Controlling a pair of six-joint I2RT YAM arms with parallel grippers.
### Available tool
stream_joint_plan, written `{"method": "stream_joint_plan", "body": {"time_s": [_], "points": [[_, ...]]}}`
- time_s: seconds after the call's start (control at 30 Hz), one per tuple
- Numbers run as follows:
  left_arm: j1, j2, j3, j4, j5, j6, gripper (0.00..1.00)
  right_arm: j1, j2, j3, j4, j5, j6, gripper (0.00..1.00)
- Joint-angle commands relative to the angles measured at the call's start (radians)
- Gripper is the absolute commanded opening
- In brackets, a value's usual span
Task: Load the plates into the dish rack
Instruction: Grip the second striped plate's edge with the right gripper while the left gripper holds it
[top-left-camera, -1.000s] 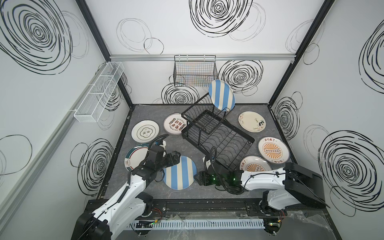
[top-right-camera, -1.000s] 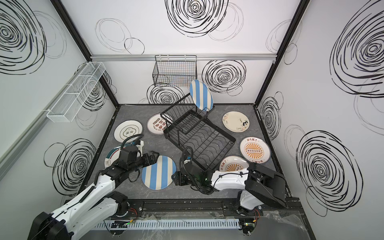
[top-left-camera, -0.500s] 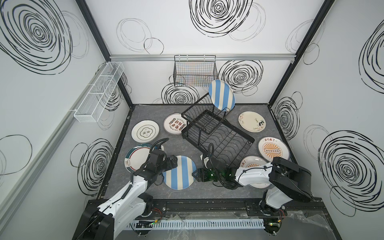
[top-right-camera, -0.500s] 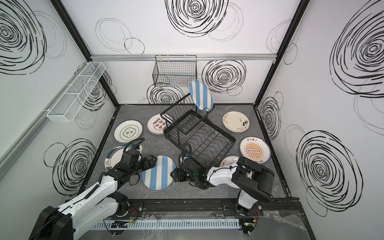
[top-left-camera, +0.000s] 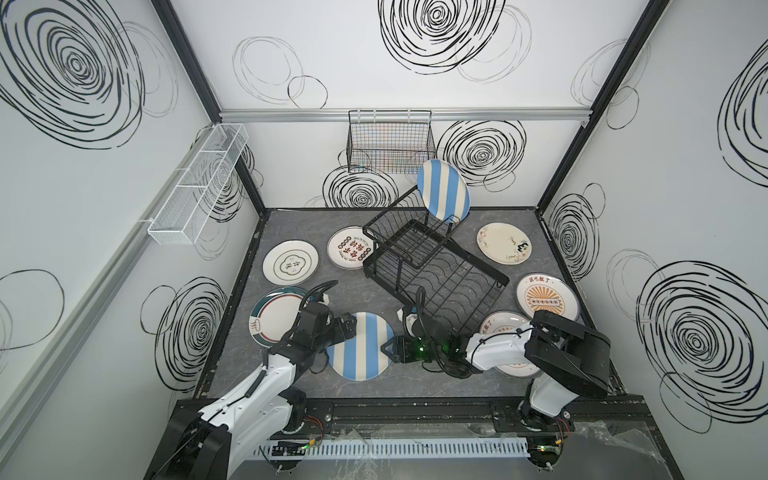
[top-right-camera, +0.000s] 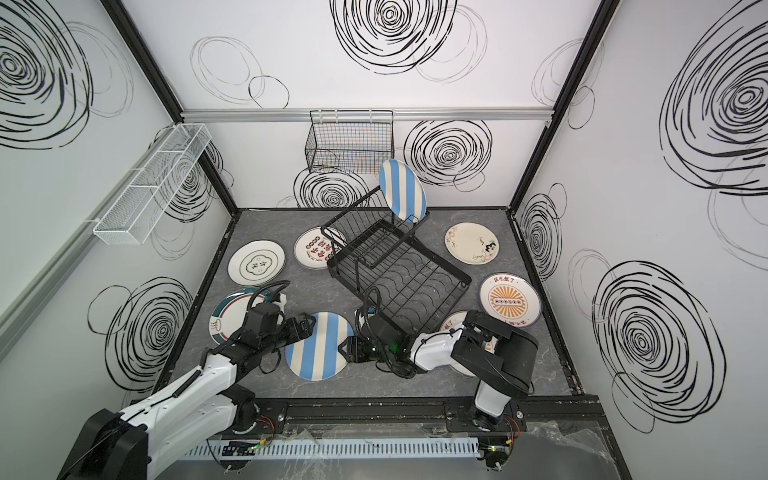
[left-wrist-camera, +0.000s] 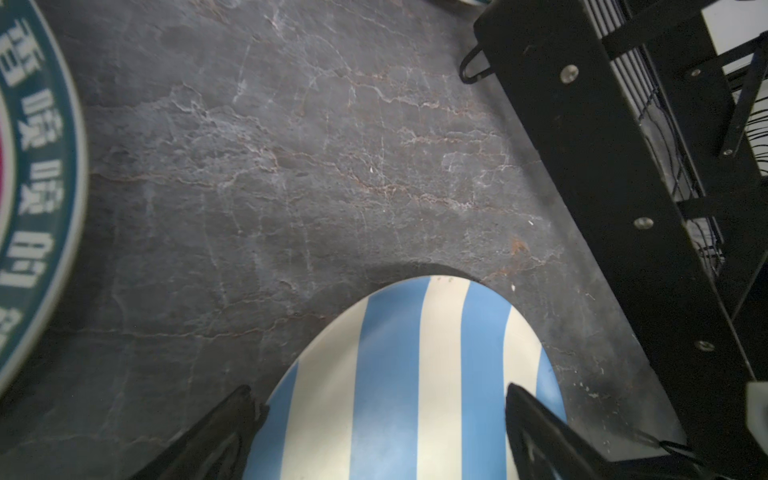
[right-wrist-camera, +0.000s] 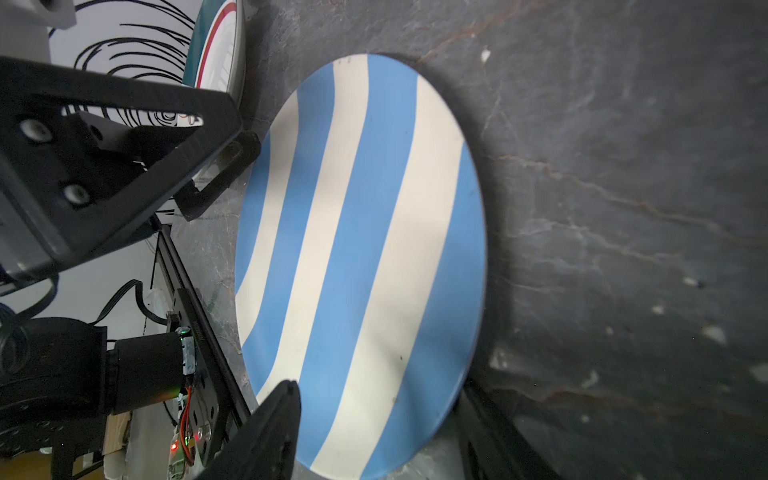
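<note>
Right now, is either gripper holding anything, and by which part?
Nothing gripped yet: the right gripper, jaws open, straddles the rim of the striped plate; left gripper, also open, sits at the opposite rim.

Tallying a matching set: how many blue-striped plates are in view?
2: one plate standing at the rack's far end, one plate on the table, near front. None seems hidden.
</note>
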Motion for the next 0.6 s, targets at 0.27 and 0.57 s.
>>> {"method": "stream_joint_plan", "body": {"time_s": [0.27, 0.57], "points": [[-0.04, 0.008, -0.014, 0.042, 0.047, -0.026, 0.96, -0.03, -0.035, -0.028, 0.173, -0.034, 0.071, 0.37], [-0.057, -0.001, -0.002, 0.036, 0.049, -0.025, 0.96, -0.039, -0.106, -0.014, 0.143, -0.014, 0.073, 0.22]]}}
